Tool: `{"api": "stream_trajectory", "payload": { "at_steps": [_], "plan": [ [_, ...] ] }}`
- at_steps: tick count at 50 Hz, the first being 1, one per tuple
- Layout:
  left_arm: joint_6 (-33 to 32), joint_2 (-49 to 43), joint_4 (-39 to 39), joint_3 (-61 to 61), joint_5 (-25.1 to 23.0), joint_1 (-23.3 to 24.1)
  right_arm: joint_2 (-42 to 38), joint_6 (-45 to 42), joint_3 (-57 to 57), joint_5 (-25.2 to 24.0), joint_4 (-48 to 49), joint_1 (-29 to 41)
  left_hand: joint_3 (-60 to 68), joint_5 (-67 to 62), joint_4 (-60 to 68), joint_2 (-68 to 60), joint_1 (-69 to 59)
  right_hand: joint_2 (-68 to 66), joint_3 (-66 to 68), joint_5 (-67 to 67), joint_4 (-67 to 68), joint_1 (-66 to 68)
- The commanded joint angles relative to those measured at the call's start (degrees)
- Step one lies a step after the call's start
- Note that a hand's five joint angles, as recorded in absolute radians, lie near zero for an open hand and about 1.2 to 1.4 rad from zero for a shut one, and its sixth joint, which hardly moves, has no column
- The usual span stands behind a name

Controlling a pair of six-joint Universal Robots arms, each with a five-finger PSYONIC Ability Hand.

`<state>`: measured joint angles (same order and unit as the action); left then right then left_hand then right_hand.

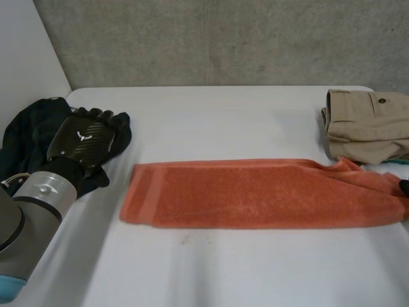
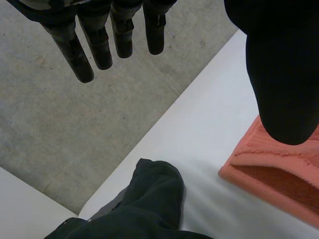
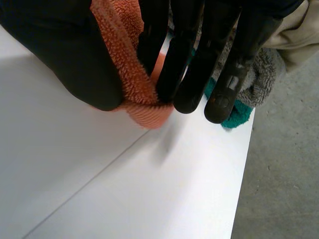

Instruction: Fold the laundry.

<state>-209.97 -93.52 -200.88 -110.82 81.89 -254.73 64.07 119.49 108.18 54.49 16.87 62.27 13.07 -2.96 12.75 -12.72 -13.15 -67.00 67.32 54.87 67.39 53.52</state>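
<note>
An orange towel (image 1: 255, 193) lies folded into a long strip across the middle of the white table (image 1: 211, 121). My right hand (image 3: 89, 74) pinches the towel's right end (image 3: 130, 59) between thumb and fingers; a sliver of that hand (image 1: 404, 187) shows at the table's right edge. My left hand (image 1: 83, 146) rests over a dark garment (image 1: 29, 131) at the table's left, fingers (image 2: 99, 45) straight and spread, holding nothing. The towel's left end (image 2: 279, 174) lies beside the left thumb, apart from it.
A folded beige garment (image 1: 367, 125) sits at the back right, on top of grey and teal cloth (image 3: 239, 112) by the table's right edge. The dark garment (image 2: 144, 204) hangs near the table's back left corner. Grey floor (image 2: 75, 124) lies beyond.
</note>
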Motion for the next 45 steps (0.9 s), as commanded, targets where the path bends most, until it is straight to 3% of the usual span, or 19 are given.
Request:
{"api": "stream_trajectory", "payload": {
  "at_steps": [1,5,10,15,17,19,24,28,32,36,42,43,45],
  "plan": [
    [0.0,0.1,-0.1,0.1,-0.1,-0.1,0.1,0.0,-0.7,2.5,-0.5,-0.9,-0.3,0.2,0.0,0.0,0.4,-13.0,12.7,15.1,12.6,26.5],
    [0.0,0.5,0.1,0.0,0.1,0.0,1.3,-0.3,-0.4,4.2,-0.8,-1.4,-0.3,0.2,0.0,0.0,0.4,-13.0,12.7,15.1,12.6,26.5],
    [0.0,1.8,0.4,-0.3,0.2,-0.2,11.2,-3.7,-0.6,8.0,-4.5,-1.5,-0.5,0.4,-0.2,0.1,0.6,-13.0,12.7,15.1,12.6,26.5],
    [0.0,4.4,0.4,-1.1,0.1,-1.0,18.9,-3.2,-1.2,7.9,-7.6,1.7,-0.5,0.4,-0.2,0.1,0.6,-13.0,12.7,15.1,12.6,26.5],
    [0.0,5.3,0.4,-1.2,0.0,-1.4,22.0,-2.4,-1.5,7.7,-8.2,6.3,-0.7,0.6,-0.4,0.3,0.7,-13.0,12.7,15.1,12.6,26.5],
    [0.0,6.7,0.4,-1.5,0.0,-2.1,25.5,-0.2,-2.6,7.6,-7.9,15.5,-0.8,0.7,-0.5,0.5,0.9,-13.0,12.7,15.1,12.6,26.5],
    [0.1,9.4,0.4,-2.1,-0.1,-4.1,27.3,6.2,-6.0,7.9,-6.5,31.3,-0.8,0.7,-0.5,0.5,0.9,-13.0,12.7,15.1,12.6,26.5],
    [0.5,10.3,0.4,-2.1,-0.2,-5.1,20.5,10.5,-11.7,8.8,-1.5,50.6,-0.8,0.7,-0.5,0.5,0.9,-13.0,12.7,15.1,12.6,26.5],
    [2.2,10.3,0.4,-1.9,-0.6,-5.2,10.7,10.3,-16.2,9.0,2.3,63.4,-0.8,0.7,-0.5,0.5,0.9,-13.0,12.7,15.1,12.6,26.5],
    [3.4,10.3,0.4,-1.5,-0.8,-5.2,2.1,8.8,-20.4,8.9,2.5,70.1,-0.8,0.7,-0.5,0.5,0.9,-13.0,12.7,15.1,12.6,26.5],
    [4.4,10.1,0.3,-1.3,-0.9,-5.0,-8.2,6.6,-24.5,9.1,2.5,72.8,-0.8,0.7,-0.5,0.5,0.9,-13.0,12.7,15.1,12.6,26.5],
    [4.5,9.9,0.3,-1.3,-0.9,-4.9,-9.4,6.4,-25.3,9.3,2.6,73.3,-0.8,0.7,-0.5,0.5,0.9,-10.7,10.4,12.9,10.3,24.2],
    [4.5,9.5,0.2,-1.1,-0.9,-4.6,-9.7,6.5,-25.7,9.7,2.6,73.3,-0.8,0.7,-0.5,0.5,0.9,14.6,-14.9,-12.4,-15.0,-1.1]
  ]
}}
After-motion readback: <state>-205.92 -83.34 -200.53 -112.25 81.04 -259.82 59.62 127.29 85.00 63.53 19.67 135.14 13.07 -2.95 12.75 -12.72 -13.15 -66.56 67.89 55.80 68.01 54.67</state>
